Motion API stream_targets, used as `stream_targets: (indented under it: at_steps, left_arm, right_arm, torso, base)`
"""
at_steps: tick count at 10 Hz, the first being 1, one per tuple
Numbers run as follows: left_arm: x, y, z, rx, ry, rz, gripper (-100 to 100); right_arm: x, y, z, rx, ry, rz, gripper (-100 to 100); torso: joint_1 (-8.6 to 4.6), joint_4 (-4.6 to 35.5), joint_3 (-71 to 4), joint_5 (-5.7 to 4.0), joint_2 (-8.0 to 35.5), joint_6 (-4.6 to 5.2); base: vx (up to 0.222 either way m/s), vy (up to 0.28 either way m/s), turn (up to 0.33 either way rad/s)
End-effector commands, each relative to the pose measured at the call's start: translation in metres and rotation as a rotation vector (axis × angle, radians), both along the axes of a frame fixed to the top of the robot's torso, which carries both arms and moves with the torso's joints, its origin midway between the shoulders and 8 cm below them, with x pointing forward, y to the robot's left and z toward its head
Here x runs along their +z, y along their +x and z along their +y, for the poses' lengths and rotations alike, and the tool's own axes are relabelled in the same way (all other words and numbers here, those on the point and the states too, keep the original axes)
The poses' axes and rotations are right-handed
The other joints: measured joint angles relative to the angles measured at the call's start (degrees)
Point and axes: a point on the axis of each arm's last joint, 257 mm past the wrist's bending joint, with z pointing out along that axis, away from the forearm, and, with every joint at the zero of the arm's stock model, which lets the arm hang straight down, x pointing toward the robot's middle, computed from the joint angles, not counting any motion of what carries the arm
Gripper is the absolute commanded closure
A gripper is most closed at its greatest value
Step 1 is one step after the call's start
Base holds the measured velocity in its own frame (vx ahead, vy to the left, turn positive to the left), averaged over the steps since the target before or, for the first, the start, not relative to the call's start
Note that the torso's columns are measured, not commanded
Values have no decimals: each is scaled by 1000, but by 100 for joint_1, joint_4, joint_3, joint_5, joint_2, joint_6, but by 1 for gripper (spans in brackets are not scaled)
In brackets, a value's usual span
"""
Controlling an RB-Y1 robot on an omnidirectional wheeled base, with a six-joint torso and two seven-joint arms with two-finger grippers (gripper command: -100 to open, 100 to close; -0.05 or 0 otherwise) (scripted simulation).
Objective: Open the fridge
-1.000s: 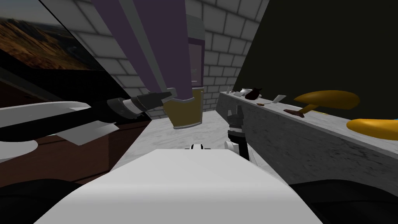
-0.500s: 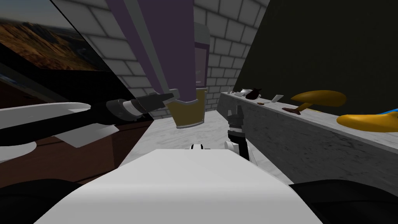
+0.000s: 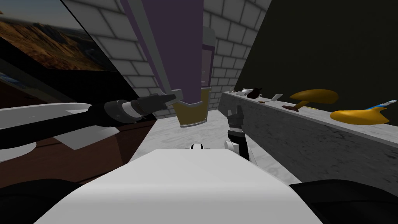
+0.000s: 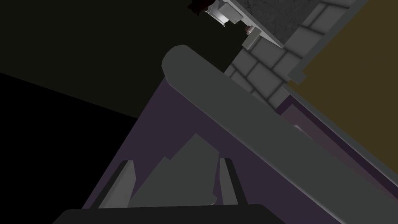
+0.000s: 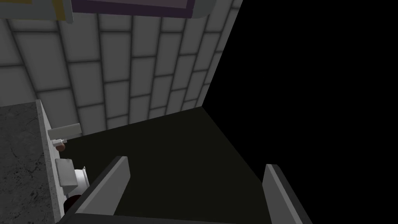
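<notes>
Fingers (image 4: pixel 121 186) of the left gripper (image 4: pixel 177 161) are clamped on the lower end of the long grey bar handle (image 4: pixel 241 112) of the tall purple fridge (image 3: pixel 175 42), which stands straight ahead against the grey brick wall (image 3: pixel 229 46). Beside the grey marble counter (image 3: pixel 307 134), the right gripper (image 3: pixel 235 112) hangs with its blades wide apart.

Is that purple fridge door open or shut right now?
Partly open. The purple door stands angled away from the fridge body, and the left claw grips its grey handle.
</notes>
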Motion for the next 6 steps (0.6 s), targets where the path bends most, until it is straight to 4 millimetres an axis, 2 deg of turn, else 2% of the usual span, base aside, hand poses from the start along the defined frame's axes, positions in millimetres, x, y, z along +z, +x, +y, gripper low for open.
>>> stream_targets:
  at_steps: [1, 2, 3, 4, 6]
  left_arm:
    - [17, 1, -9, -14, 5, 0, -100]
    - [23, 0, -12, -20, 7, 0, -100]
    - [34, -1, -19, -30, 9, 0, -100]
    - [34, -1, -19, -30, 9, 0, -100]
    - [51, -4, -31, -47, 13, 0, -100]
  right_arm:
    - [0, 0, 0, 0, 0, 0, 0]
    - [0, 0, 0, 0, 0, 0, 0]
    - [0, 0, 0, 0, 1, 0, 0]
    - [0, 0, 0, 0, 1, 0, 0]
    - [0, 0, 0, 0, 0, 0, 0]
  torso:
    - [-66, -14, 0, -20, -15, 9]
    - [-116, -18, 15, -39, -6, 19]
    - [-113, -14, 23, -41, 10, 20]
    - [-86, -11, 32, -31, 20, 19]
    - [-48, -6, 45, -17, 39, 18]
  base:
    - [14, 2, 79]
    - [22, -27, 48]
    - [27, -29, 75]
    - [27, -20, 42]
    - [16, 1, 54]
